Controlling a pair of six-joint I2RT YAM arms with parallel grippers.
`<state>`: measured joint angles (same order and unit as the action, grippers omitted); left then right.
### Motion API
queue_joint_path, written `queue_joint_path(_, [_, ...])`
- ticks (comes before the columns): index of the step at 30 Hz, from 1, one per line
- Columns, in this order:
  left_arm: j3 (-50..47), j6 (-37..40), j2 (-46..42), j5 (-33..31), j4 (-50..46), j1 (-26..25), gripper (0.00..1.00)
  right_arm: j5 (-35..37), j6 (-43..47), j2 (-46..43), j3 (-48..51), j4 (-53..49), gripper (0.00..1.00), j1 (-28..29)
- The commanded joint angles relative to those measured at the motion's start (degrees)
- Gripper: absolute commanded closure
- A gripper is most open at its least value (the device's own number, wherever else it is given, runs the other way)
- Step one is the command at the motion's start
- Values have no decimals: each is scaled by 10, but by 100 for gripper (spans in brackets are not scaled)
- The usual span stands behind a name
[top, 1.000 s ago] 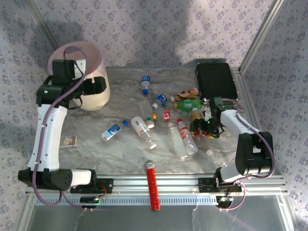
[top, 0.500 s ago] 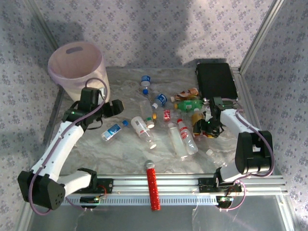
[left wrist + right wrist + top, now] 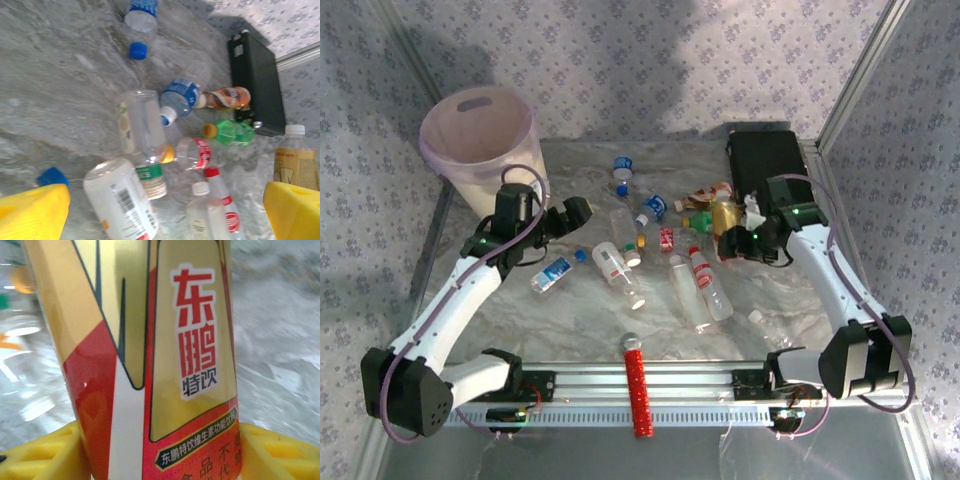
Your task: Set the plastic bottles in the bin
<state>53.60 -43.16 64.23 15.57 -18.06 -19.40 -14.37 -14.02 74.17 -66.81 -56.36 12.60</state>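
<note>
Several plastic bottles lie scattered mid-table, among them a blue-labelled one (image 3: 552, 273), a white-labelled one (image 3: 617, 272) (image 3: 120, 200) and a green one (image 3: 700, 220) (image 3: 232, 132). My left gripper (image 3: 570, 215) (image 3: 162, 220) hovers open just left of the pile, its yellow fingers (image 3: 30, 212) wide apart over the white-labelled bottle. My right gripper (image 3: 738, 240) (image 3: 160, 455) is shut on a brownish-yellow bottle with a red and gold label (image 3: 723, 215) (image 3: 150, 355), held tilted well over above the table. The pink bin (image 3: 470, 180) stands at the far left corner.
A flat black case (image 3: 765, 160) (image 3: 255, 80) lies at the back right, just behind the right gripper. A red ribbed cylinder (image 3: 637, 385) rests across the front rail. One small clear bottle (image 3: 765, 328) lies near the right arm's base.
My left arm has swung away from the bin and down toward the bottle pile, its jaws opening wider. My right gripper has closed on the brownish-yellow bottle and lifted it.
</note>
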Motion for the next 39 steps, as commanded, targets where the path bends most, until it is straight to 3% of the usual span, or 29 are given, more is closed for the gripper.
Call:
queue_joint_path(1, [-8, -48, 5, 52, 84, -9, 0, -26, -29, 5, -54, 10, 42, 63])
queue_joint_path(7, [-15, -122, 11, 74, 154, -29, 0, -34, -21, 74, -107, 97, 42, 188])
queue_joint_path(11, [-39, -181, 19, 92, 230, -42, 0, -42, -11, 129, -138, 134, 43, 228])
queue_joint_path(16, [-43, -208, 40, 81, 257, -69, 0, -33, 9, 152, -145, 199, 43, 271])
queue_joint_path(25, [-45, -256, 76, 52, 285, -89, 4, -26, 25, 155, -131, 249, 43, 302])
queue_joint_path(39, [-73, -269, 69, 18, 307, -91, 30, -39, 36, 167, -132, 256, 43, 315])
